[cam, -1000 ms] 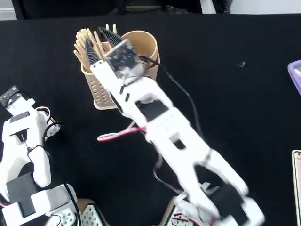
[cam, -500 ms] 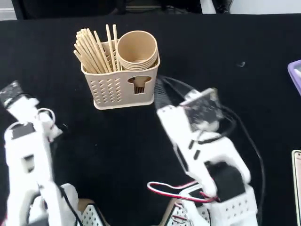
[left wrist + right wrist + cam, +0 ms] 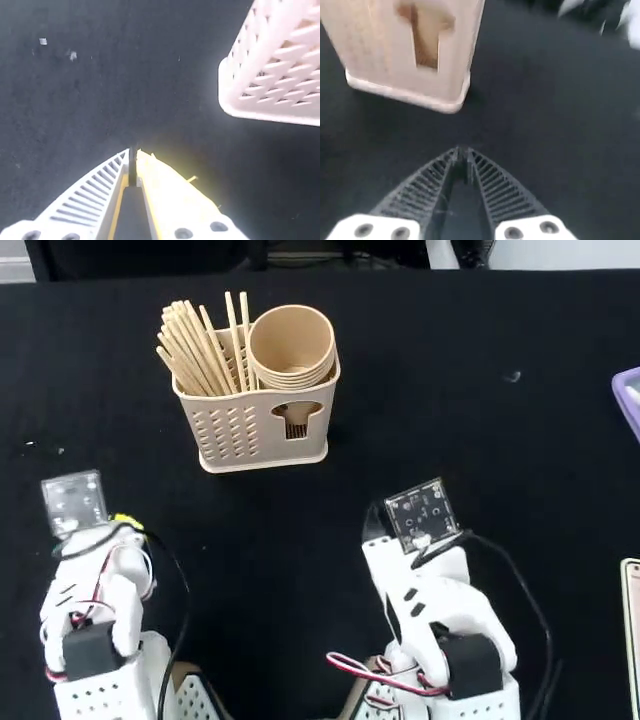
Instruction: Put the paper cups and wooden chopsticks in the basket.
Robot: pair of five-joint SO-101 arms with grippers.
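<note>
right gripper [image 3: 462, 150] has pulled back from the basket [image 3: 250, 432]; it and left gripper [image 3: 134, 152] sit closed, empty.

Your table [image 3: 500, 470]: flat black, a few pale specks. Basket [image 3: 255, 430]: cream-beige, walls patterned with rows of small slots. Paper cups [image 3: 292, 345]: kraft tan, inside and out. Wooden chopsticks [image 3: 195, 340]: pale straw colour. Left gripper [image 3: 133, 153]: you'll see one white ribbed finger and one yellow. Right gripper [image 3: 462, 151]: both fingers black, ribbed. Left arm [image 3: 100, 590] and right arm [image 3: 430, 600]: white shells, black blocks. Wire [image 3: 350, 665] by the right base: red and white. Lilac object [image 3: 628, 400] at the table's edge.
</note>
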